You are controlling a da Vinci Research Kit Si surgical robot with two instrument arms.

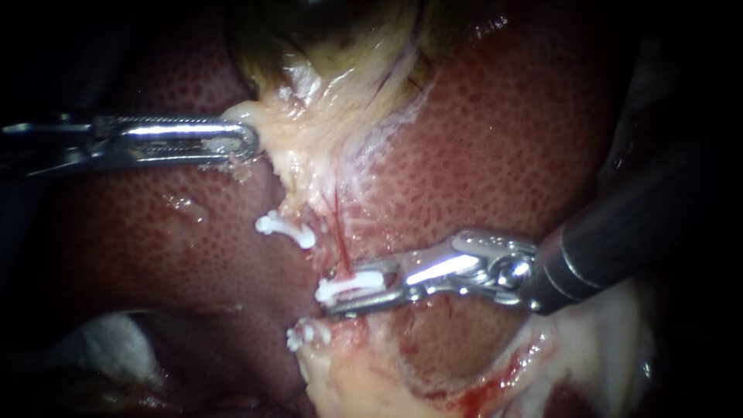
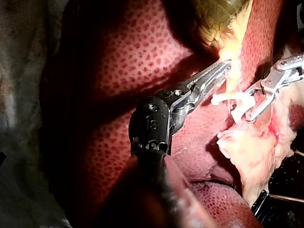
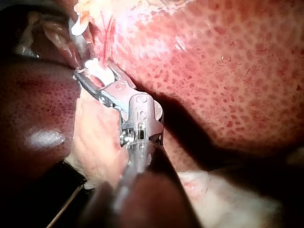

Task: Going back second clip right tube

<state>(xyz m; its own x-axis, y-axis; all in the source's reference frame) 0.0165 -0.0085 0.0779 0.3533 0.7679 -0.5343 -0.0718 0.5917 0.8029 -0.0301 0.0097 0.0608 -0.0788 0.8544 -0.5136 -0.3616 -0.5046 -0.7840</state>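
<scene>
Three white clips show. One clip point(image 1: 352, 284) sits across the right tube point(image 1: 339, 244), clasped from both sides by the right instrument point(image 1: 333, 294), its claw nearly closed. The left instrument point(image 1: 249, 139) has its claw clamped on pale gallbladder tissue point(image 1: 309, 124). Withdrawal seems due: open the claw, then back straight out.

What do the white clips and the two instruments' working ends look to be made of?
The clips, white, opaque and faintly glossy, look like moulded plastic. The left instrument, gripping pale tissue, and the right instrument have bright silver ends with sharp glints: probably polished metal. The right shaft is dark with a dull sheen; its material is unclear.
</scene>
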